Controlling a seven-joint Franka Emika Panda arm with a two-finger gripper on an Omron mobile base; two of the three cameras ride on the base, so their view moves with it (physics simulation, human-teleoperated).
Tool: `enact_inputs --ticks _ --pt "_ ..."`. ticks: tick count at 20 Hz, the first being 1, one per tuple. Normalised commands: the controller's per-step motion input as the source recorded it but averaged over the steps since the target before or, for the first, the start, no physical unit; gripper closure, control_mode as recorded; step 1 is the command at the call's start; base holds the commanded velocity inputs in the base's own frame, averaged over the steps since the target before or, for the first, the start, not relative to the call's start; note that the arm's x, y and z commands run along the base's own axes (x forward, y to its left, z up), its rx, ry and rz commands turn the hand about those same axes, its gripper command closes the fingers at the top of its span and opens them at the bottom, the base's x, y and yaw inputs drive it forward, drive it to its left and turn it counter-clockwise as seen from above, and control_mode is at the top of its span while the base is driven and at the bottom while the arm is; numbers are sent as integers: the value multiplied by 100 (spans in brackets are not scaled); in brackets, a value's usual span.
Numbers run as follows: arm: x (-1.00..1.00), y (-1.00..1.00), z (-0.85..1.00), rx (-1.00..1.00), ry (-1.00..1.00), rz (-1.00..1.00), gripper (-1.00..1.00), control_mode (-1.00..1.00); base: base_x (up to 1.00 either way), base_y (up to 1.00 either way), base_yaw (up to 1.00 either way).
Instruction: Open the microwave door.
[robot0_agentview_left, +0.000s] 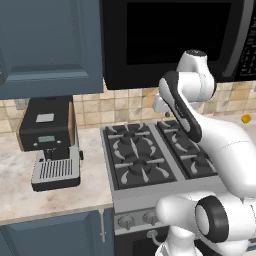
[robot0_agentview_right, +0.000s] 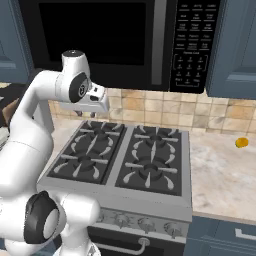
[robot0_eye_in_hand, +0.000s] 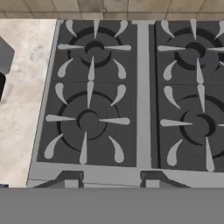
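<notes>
- The glossy black microwave door (robot0_agentview_right: 95, 40), with its dark glass window and long grey handle bar (robot0_agentview_right: 159, 42), sits shut on the wide black microwave (robot0_agentview_right: 195, 47) above the four-burner stove (robot0_eye_in_hand: 131, 96).
- The claw (robot0_agentview_right: 97, 102) hangs over the stove's back left burners, well below the door; whether its fingers are apart or together cannot be told.
- A black-and-silver coffee machine (robot0_agentview_left: 50, 145) stands on the beige marbled worktop (robot0_agentview_left: 20, 195).

A home kitchen: a four-burner gas stove (robot0_agentview_right: 125, 157) sits under a black microwave (robot0_agentview_right: 125, 42), flanked by blue-grey cabinets (robot0_agentview_left: 50, 45), a beige tile backsplash (robot0_agentview_right: 165, 112), a marbled worktop (robot0_agentview_left: 50, 185) and a coffee machine (robot0_agentview_left: 50, 142).
</notes>
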Motion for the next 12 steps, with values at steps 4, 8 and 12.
enact_inputs --ticks 4,8,12 --pt "-31 0 1 0 -17 0 -100 -100 0 0 0" --pt "-76 -4 21 0 -40 0 -100 -100 0 0 0" --pt "-96 -34 36 0 -65 0 -100 -100 0 0 0"
